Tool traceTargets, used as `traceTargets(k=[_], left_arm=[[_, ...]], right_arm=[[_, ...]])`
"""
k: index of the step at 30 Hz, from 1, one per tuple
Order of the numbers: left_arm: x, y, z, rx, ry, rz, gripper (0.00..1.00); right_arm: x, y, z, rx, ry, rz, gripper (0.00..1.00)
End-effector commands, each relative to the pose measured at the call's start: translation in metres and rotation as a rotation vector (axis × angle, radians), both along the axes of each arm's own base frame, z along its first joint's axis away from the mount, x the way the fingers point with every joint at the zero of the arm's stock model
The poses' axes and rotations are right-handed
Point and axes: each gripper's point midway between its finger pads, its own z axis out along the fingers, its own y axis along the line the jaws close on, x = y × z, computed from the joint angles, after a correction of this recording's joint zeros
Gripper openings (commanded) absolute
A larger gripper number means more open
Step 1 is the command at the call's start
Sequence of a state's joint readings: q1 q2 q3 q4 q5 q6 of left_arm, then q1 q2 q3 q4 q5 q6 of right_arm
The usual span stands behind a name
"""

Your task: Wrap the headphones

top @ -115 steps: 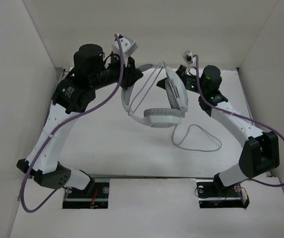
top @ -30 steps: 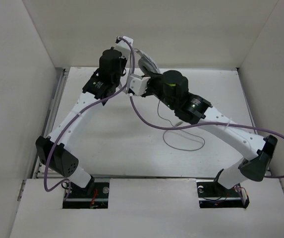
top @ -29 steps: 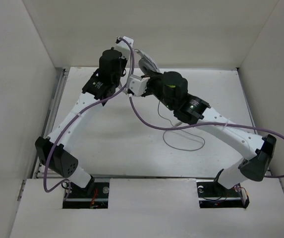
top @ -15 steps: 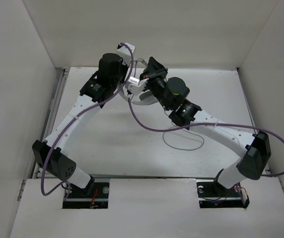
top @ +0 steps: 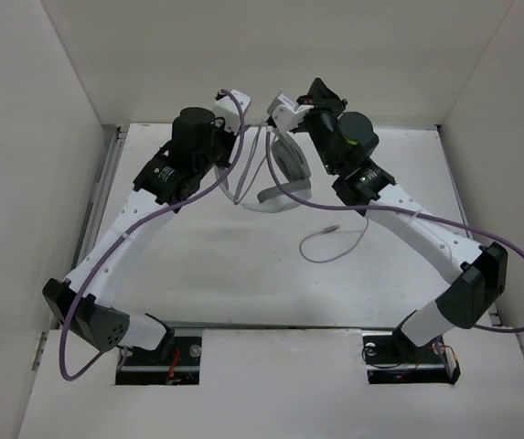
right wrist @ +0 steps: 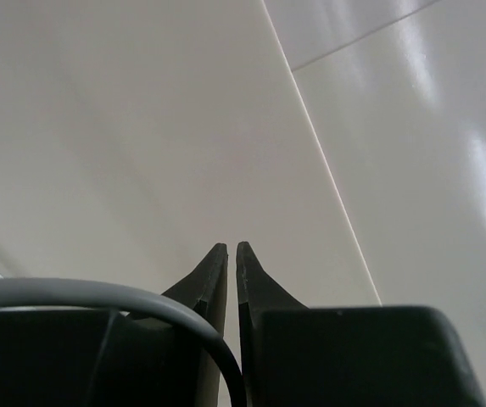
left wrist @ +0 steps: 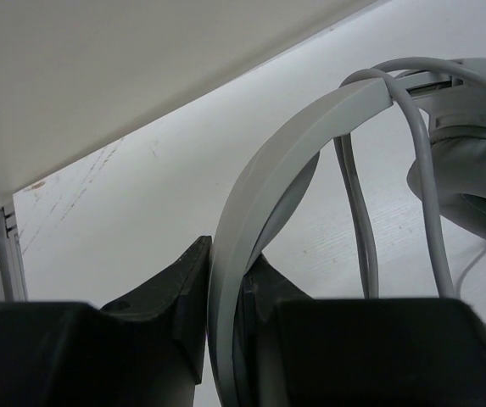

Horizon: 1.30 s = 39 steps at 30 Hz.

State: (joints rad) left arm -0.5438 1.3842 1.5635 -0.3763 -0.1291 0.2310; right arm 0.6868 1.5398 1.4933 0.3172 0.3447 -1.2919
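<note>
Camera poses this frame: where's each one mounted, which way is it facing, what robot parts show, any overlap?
Top external: above, behind the bases, facing down at the table; left arm and right arm show whole.
Left wrist: looks along the left gripper, shut on the headphones, toward table and wall.
Right wrist: faces the wall; right gripper fingertips nearly together, grey cable crossing below.
Shared: top external and left wrist both show the headphones.

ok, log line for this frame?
left claw: shut on headphones | right claw: nearly shut, grip unclear | cable: looped over headband, tail on table
</note>
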Motion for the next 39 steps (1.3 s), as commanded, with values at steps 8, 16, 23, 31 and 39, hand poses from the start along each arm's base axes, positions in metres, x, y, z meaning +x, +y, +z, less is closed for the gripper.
traceTargets(k=[8, 16, 23, 31, 39], left_arm=[[-0.054, -0.037, 0.057, -0.121, -0.080, -0.257, 0.00], [-0.067, -0.041, 0.091, -0.167, -0.132, -0.299, 0.00], [-0.069, -0.042, 0.097, -0.177, -0.135, -0.311, 0.00], [-0.064, -0.039, 0.084, -0.165, -0.103, -0.299, 0.00], [-0.063, -0.041, 0.071, -0.157, -0.068, -0.305, 0.00]], right_arm=[[0.019, -0.012, 0.001, 0.238, 0.148, 0.082, 0.15], [0.047, -0.035, -0.023, 0.369, 0.276, 0.071, 0.14], [0.052, -0.050, -0.028, 0.410, 0.285, 0.050, 0.13], [0.046, -0.063, -0.011, 0.470, 0.236, 0.048, 0.11], [0.037, -0.072, 0.002, 0.497, 0.207, 0.056, 0.10]])
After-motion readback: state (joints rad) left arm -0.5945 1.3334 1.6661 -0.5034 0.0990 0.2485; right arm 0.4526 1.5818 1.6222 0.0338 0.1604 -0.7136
